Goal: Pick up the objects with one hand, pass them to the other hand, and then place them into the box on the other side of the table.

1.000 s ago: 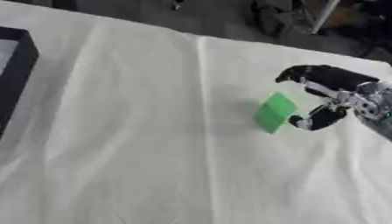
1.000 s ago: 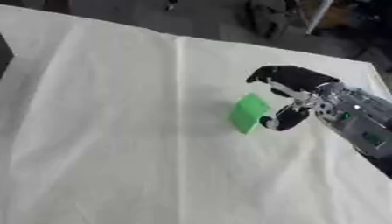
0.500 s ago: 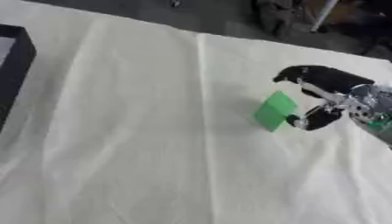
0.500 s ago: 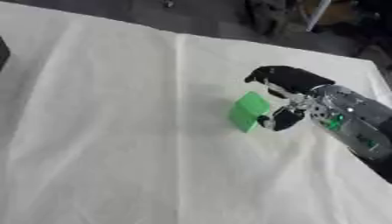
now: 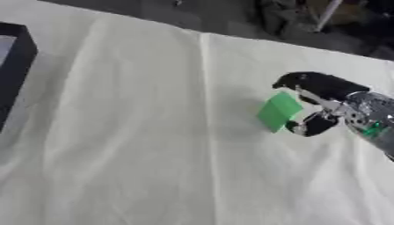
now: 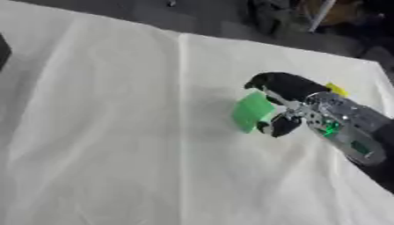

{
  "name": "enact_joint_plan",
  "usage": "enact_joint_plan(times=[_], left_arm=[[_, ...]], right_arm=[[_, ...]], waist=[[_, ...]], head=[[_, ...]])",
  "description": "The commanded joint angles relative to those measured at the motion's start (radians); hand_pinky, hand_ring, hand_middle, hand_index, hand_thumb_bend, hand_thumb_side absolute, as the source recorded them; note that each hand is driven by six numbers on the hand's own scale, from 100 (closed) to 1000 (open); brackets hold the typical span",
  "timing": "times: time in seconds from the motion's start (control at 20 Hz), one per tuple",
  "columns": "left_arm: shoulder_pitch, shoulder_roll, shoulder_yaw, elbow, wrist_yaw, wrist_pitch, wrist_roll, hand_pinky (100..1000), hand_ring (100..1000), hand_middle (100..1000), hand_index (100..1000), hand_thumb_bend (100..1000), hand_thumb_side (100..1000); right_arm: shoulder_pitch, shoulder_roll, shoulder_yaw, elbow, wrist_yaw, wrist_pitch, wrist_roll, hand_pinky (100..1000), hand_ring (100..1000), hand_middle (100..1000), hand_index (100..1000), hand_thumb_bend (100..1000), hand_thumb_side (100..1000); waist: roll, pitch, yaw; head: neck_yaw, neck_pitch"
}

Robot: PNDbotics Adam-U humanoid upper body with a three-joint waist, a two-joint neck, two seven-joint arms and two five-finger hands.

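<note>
The right hand (image 5: 323,105) held its fingers and thumb open by a green block (image 5: 277,111) on the white cloth (image 5: 138,145). Beyond it showed a small yellow thing (image 6: 335,89); the black box (image 5: 15,66) sat at the far left edge.

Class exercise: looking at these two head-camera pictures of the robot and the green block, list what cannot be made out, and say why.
- Whether the right hand grips the green block: blur hides the contact.
- The black box: cut off by the left edge of the left eye view, its inside unseen.
- The yellow thing behind the hand in the right eye view: mostly hidden by the hand.
- The left hand: in neither view.
</note>
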Motion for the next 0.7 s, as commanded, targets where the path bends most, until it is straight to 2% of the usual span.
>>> enact_joint_plan(times=[0.05, 0.7], left_arm=[[-0.005, 0.002, 0.001, -0.018, -0.001, 0.003, 0.001, 890, 346, 720, 825, 762, 561], [-0.01, -0.007, -0.004, -0.018, 0.004, 0.007, -0.002, 895, 345, 719, 821, 751, 562]], right_arm=[[-0.002, -0.02, -0.018, -0.009, 0.016, 0.005, 0.007, 1000, 994, 921, 927, 349, 100], [-0.008, -0.004, 0.007, -0.009, 0.028, 0.006, 0.023, 1000, 994, 917, 918, 341, 100]], waist=[[0.007, -0.014, -0.003], [-0.002, -0.004, 0.011]], head=[[-0.001, -0.012], [-0.012, -0.017]])
